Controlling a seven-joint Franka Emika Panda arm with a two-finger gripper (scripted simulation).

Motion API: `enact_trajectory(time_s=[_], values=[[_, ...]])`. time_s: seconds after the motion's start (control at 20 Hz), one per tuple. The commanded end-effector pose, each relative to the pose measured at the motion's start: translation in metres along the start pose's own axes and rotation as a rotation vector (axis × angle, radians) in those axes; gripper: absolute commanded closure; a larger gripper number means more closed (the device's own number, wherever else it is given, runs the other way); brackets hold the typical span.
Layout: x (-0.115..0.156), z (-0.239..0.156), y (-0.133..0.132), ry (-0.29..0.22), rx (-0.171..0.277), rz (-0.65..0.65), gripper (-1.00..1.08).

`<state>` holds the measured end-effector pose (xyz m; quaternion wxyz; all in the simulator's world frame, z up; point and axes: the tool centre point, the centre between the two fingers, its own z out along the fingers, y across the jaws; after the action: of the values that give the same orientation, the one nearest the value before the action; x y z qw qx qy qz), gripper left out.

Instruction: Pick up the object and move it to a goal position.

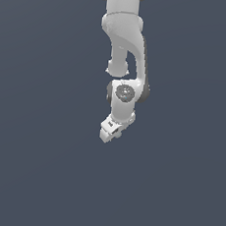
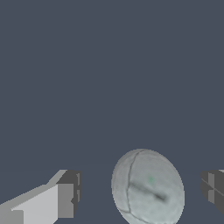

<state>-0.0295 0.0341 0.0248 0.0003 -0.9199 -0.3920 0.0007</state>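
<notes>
The pale grey-green ball (image 2: 148, 188) sits between the jaws — wide open and holding nothing — with a gap on either side, slightly nearer one finger (image 2: 65, 194) than the other — no long axis to align

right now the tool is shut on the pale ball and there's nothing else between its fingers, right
Not quite. The tool is open, not shut on the pale ball: the wrist view shows a clear gap between the ball and each of the fingers. The rest holds: nothing else lies between the fingers.
</notes>
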Motion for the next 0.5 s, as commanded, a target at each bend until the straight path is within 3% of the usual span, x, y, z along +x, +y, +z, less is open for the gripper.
enact_trajectory(time_s=[0.0,0.05,0.1,0.45], values=[[0.0006,0.0037,0.0007,0.001,-0.001,0.0,-0.92],[0.0006,0.0039,0.0007,0.001,-0.001,0.0,-0.92],[0.0006,0.0039,0.0007,0.001,-0.001,0.0,1.08],[0.0006,0.0039,0.0007,0.001,-0.001,0.0,1.08]])
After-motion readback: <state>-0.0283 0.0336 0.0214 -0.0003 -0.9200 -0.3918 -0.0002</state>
